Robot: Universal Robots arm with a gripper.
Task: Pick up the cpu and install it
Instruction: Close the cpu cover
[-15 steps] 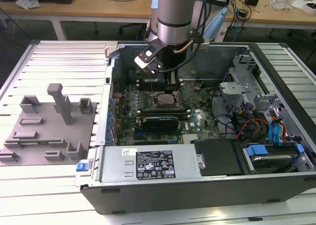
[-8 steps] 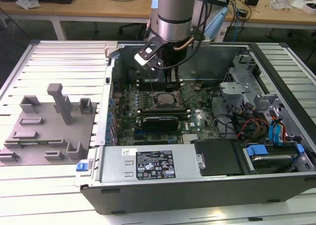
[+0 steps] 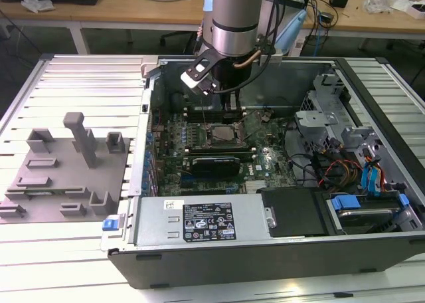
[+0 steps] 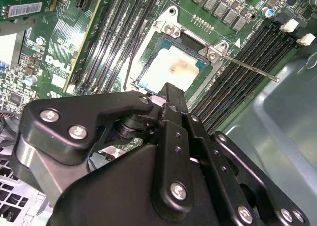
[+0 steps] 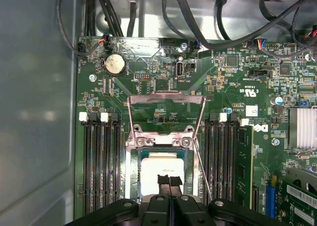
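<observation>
First wrist view: the cpu [image 5: 161, 164] is lying flat in the motherboard socket [image 5: 132, 172], whose retention frame [image 5: 166, 94] is standing open to admit it, while the pincer [image 5: 169, 180] is hovering directly above, fingers pinched together, gripping nothing.

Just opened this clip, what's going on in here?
A robot arm reaches into an open computer case, with its pincer right over the motherboard's socket. The cpu lies flat in the socket. The pincer's closed tips are at or just above its top, and whether they touch it cannot be told. The socket's retaining plate is flipped open, so the cpu is not clamped down.
</observation>
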